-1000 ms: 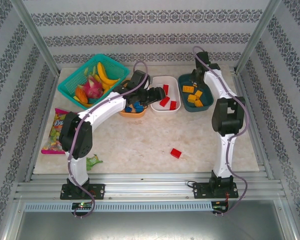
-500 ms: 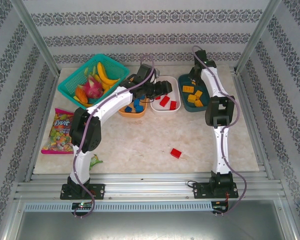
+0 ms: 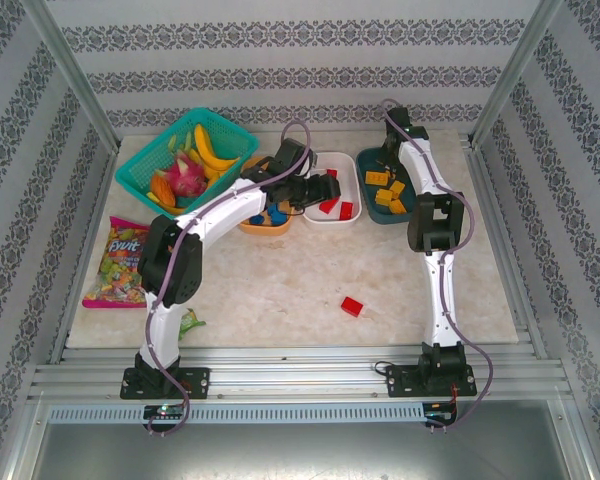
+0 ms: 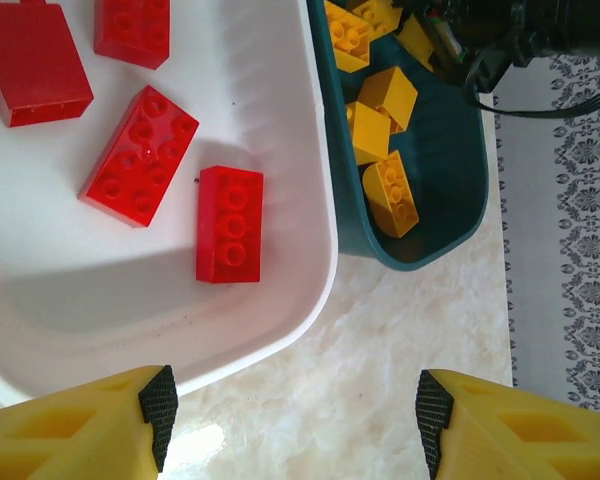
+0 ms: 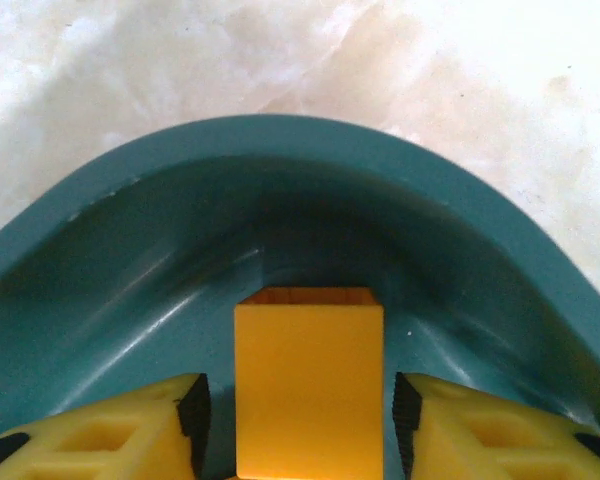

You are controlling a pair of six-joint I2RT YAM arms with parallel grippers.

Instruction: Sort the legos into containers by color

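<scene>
Left end effector (image 4: 295, 410) hangs spread over a white plastic tub (image 4: 290, 130). Right end effector (image 5: 298, 412) — spread too — flanks an orange-yellow plastic brick (image 5: 308, 370).

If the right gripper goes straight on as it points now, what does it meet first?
The right gripper would probably meet the orange-yellow brick between its fingers first; behind it, the wall of the dark teal tub. Depth is unclear.

The marble table (image 3: 280, 280) bears a basket (image 3: 156, 145), orange tub (image 3: 265, 228), white tub (image 3: 330, 220), teal tub (image 3: 400, 220), snack bag (image 3: 115, 262), red lego (image 3: 352, 306), green scrap (image 3: 187, 322).
</scene>
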